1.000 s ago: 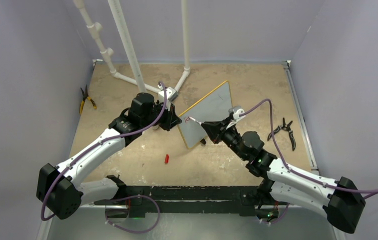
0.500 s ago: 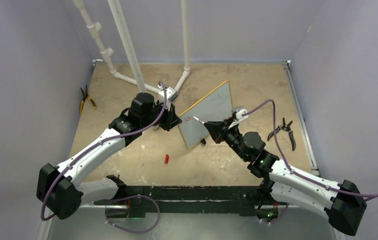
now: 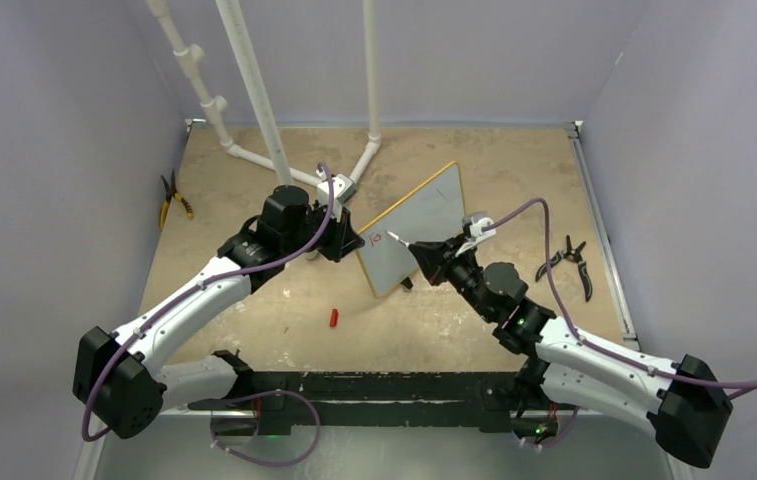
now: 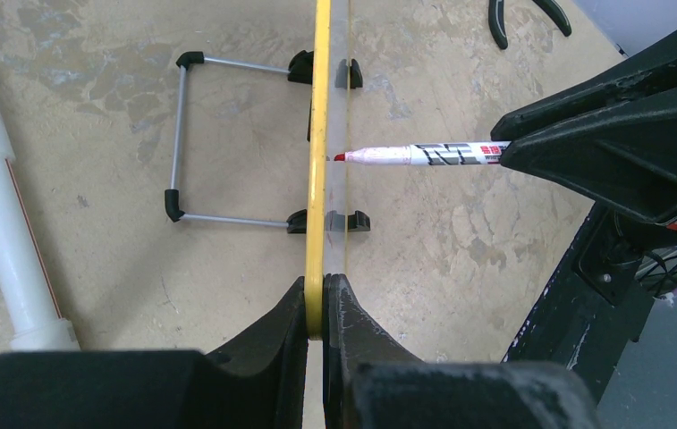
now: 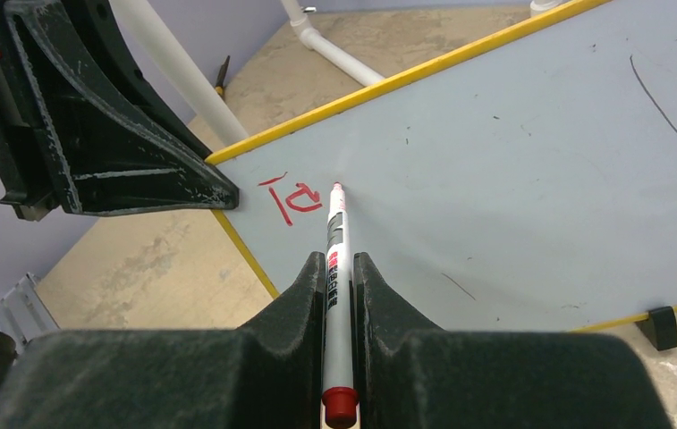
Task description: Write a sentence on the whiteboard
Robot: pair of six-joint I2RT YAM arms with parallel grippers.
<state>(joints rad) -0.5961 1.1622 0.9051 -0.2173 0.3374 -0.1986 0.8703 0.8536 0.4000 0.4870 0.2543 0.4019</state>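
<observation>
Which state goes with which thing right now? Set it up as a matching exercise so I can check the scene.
Things:
1. whiteboard
2. marker
3. small red piece
4. yellow-handled pliers

States:
A. lying loose on the table, on the near side of the board
B. pinched at its yellow edge by the left gripper
C. by the table's left edge
D. held in the right gripper, tip at the board face

Pairs: 1-B, 2-D, 3-A, 4-C

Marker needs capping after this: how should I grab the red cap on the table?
Pinch the cap across its narrow width, from straight above: it lies flat on the table, alone, its long axis running roughly near to far.
</observation>
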